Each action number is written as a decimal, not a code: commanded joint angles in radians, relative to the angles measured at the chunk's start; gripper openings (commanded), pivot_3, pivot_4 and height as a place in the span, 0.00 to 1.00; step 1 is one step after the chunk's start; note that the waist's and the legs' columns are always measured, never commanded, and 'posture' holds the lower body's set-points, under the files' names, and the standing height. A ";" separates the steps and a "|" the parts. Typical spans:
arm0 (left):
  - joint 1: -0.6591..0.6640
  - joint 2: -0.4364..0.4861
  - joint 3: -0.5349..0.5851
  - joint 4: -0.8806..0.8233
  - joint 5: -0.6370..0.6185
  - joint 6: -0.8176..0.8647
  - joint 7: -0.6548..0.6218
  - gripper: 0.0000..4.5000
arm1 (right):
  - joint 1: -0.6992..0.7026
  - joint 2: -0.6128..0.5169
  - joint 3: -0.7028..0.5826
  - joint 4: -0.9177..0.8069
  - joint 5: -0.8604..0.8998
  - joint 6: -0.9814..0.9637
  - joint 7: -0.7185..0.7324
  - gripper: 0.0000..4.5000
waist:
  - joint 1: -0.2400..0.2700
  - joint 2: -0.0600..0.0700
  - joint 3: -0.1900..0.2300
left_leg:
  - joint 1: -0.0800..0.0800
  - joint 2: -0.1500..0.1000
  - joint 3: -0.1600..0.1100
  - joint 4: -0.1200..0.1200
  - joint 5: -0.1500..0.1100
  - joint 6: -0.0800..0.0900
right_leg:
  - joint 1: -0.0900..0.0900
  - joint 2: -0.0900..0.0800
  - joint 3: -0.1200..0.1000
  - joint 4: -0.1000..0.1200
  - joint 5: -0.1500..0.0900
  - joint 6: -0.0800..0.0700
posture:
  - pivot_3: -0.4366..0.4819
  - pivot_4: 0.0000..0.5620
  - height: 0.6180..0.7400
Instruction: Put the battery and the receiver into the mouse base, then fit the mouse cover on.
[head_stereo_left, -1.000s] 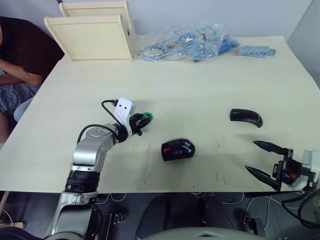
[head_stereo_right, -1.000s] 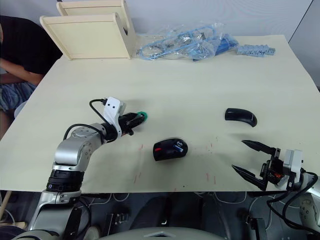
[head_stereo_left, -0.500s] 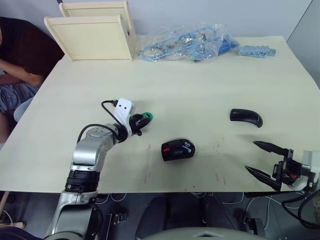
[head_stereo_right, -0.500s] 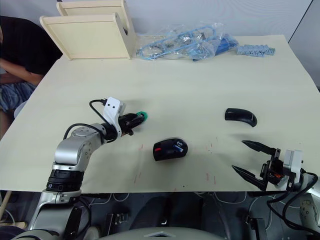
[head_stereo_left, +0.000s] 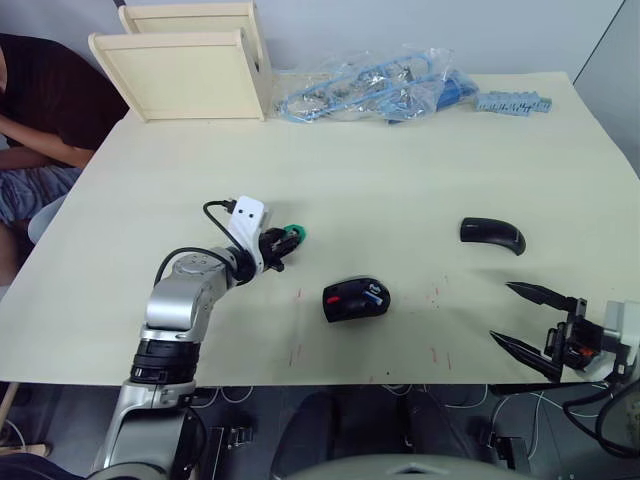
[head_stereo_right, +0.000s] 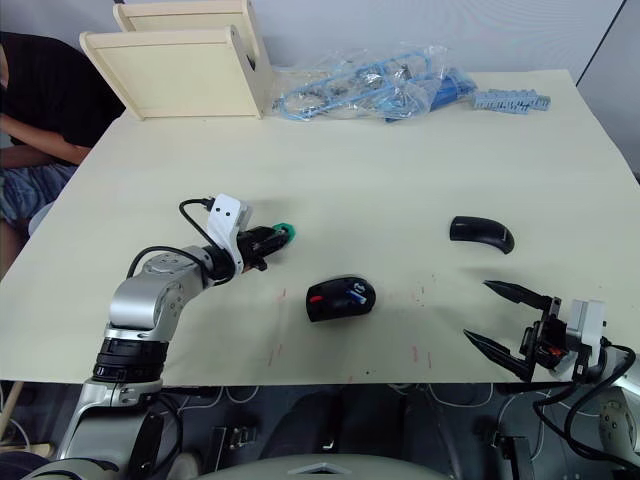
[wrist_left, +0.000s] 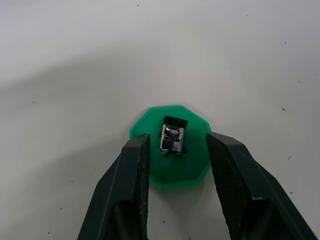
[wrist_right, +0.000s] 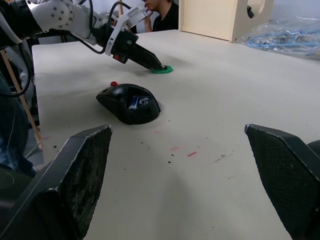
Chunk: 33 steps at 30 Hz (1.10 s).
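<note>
Left end effector (wrist_left: 176, 160) open around receiver (wrist_left: 173, 136) on green disc (wrist_left: 172, 172); right end effector (head_stereo_left: 535, 322) wide open, empty.

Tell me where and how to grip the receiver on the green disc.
Grip the small black-and-silver receiver by its two narrow side faces, coming in at a low slant. It lies flat at the middle of the flat green octagonal disc, and the left tool has a finger on either side, open.

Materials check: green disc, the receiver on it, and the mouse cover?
Green disc: looks like matte moulded plastic, flat even colour, crisp faceted edge.
Receiver: black plastic body with a bright metal USB shell, going by the silvery glints.
Mouse cover: probably glossy black plastic; a pale highlight runs along its arch.
Left gripper open, straddling the receiver.
</note>
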<state>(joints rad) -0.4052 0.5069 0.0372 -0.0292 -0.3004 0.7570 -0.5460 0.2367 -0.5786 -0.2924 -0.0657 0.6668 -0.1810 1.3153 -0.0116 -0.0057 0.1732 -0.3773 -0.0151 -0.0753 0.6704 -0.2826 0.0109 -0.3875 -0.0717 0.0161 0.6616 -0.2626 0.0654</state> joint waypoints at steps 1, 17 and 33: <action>-0.016 0.007 0.005 -0.004 0.001 0.006 -0.002 0.43 | 0.006 0.002 -0.025 -0.030 0.005 -0.017 -0.003 1.00 | 0.000 0.000 0.000 | 0.000 0.000 0.000 0.000 0.000 0.000 | 0.000 0.000 0.000 0.000 0.000 0.000 | 0.48 0.27 1.00; -0.007 0.009 0.000 -0.004 0.008 0.005 -0.003 0.10 | 0.007 0.002 -0.024 -0.033 0.004 -0.018 -0.005 1.00 | 0.000 0.000 0.000 | 0.000 0.000 0.000 0.000 0.000 0.000 | 0.000 0.000 0.000 0.000 0.000 0.000 | 0.48 0.27 1.00; -0.017 0.025 0.012 -0.012 0.003 -0.029 -0.028 0.10 | -0.003 0.004 -0.018 -0.035 0.013 -0.014 -0.002 1.00 | 0.000 0.000 0.000 | 0.000 0.000 0.000 0.000 0.000 0.000 | 0.000 0.000 0.000 0.000 0.000 0.000 | 0.48 0.27 1.00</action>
<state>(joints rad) -0.4084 0.5105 0.0358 -0.0257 -0.2968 0.7539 -0.5585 0.2344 -0.5745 -0.2923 -0.0659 0.6661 -0.1824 1.3062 -0.0116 -0.0057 0.1732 -0.3773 -0.0151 -0.0753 0.6704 -0.2824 0.0107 -0.3875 -0.0717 0.0161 0.6616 -0.2626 0.0654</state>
